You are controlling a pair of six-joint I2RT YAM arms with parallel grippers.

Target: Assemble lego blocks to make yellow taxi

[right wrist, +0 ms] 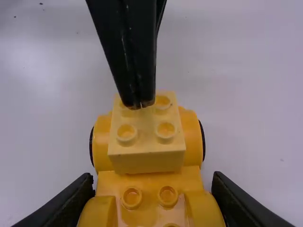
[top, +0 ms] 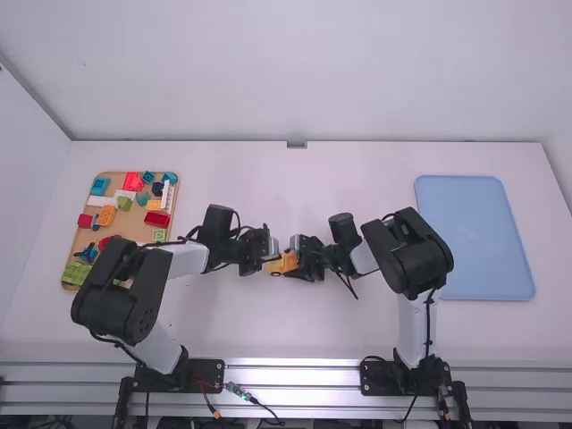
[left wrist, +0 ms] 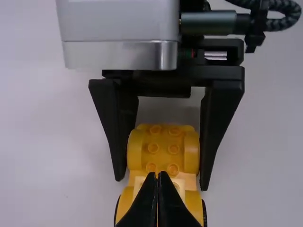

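Taxi (right wrist: 149,181), pinched by the right pincer (left wrist: 161,183), could tip if the left pincer's (right wrist: 138,105) pressed-together tips push the pale block (right wrist: 146,146) off-centre.

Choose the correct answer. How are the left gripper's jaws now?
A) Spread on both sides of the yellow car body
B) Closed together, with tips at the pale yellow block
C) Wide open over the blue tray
B: the left gripper's jaws meet, tips at the pale yellow block; the right gripper's are the ones astride the yellow car body.
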